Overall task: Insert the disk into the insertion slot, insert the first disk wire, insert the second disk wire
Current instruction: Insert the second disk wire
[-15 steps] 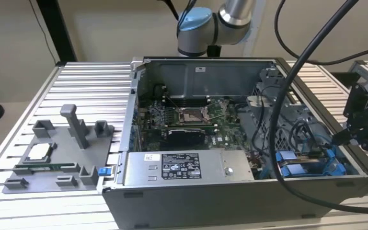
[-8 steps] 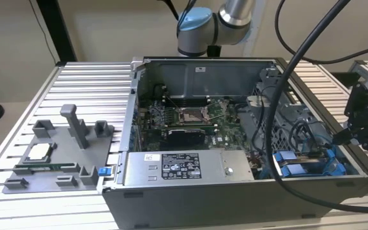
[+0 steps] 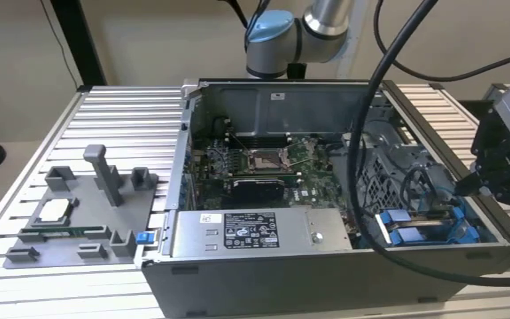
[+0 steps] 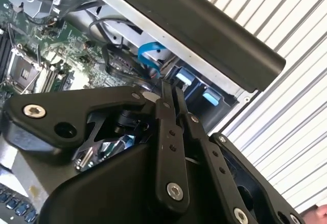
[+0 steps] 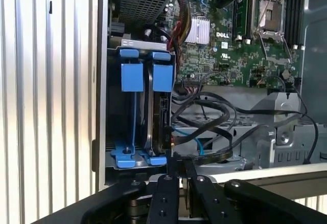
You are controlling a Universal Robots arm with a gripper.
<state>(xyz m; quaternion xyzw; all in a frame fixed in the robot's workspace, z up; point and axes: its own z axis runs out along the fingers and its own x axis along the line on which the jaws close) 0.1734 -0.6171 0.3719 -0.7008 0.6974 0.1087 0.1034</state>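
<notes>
From my station I saw the open computer case (image 3: 326,266), a box of grey sheet metal, standing on a table (image 3: 122,113) of ribbed aluminium slats. The gripper (image 3: 467,187), black and angular with bolted link plates, hung over the case's corner at the exterior view's right. In both wrist views its two narrow fingers (image 4: 168,98) lay close together, side by side, with nothing between them that I could make out.

The disk (image 5: 159,119) sat on edge in the insertion slot (image 5: 134,45), a bay of dark perforated metal in that same corner. Its bright blue plastic carrier (image 5: 162,78) showed smooth square tabs. Its long axis ran level in the bay, along the case wall. A second blue carrier (image 5: 132,78) stood just beside it. Black cables (image 5: 204,116) and one thin blue cable (image 5: 191,134) looped loosely next to the bay, over the bare grey metal beside the green circuit board (image 3: 264,163).

A grey power-supply box (image 3: 237,232) with a sticker lay along the case's near edge. At the exterior view's left, a light grey plastic fixture tray (image 3: 87,206) with upright posts rested on the slats.
</notes>
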